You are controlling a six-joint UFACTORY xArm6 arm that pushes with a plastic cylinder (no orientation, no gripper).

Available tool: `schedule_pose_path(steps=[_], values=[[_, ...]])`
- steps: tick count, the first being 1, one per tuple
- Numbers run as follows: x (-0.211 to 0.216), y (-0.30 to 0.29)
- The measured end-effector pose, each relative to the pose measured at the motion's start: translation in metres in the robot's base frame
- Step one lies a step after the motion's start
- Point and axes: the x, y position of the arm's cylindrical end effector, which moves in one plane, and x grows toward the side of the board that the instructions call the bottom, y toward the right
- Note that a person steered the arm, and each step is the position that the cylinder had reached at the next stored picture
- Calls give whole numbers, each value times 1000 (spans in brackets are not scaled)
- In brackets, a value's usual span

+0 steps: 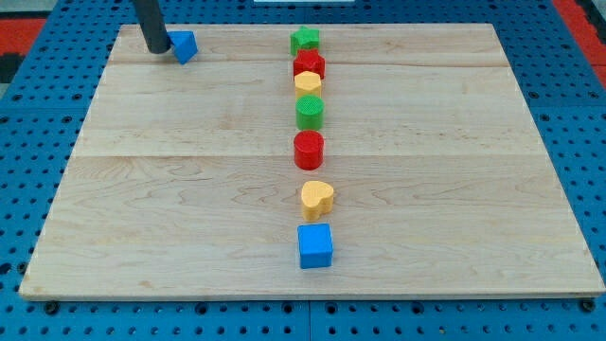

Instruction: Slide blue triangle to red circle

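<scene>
Wooden board [189, 189] on a blue perforated base [38, 322], seen from the one camera. My tip [157, 49], the lower end of a straight dark rod with no jaws to open or close, rests on the board near the view's top-left corner, touching or just beside the left face of the blue triangle [185, 45]; it grips nothing. The other blocks form a column down the board's middle, well apart from the triangle. From the view's top: a green block [305, 40] of unclear shape, a red block [309, 64] touching it below, a yellow block [308, 82], a green cylinder [310, 112], the red circle [309, 150], a yellow heart [317, 198] and a blue cube [315, 245]. The red circle stands about halfway down the column, between the green cylinder and the yellow heart.
</scene>
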Motion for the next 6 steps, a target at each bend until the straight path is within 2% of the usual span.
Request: schedule_pose_path(steps=[1, 2, 3, 5, 6], values=[[-13, 4], [-3, 61], [33, 86], [108, 86], [120, 63]])
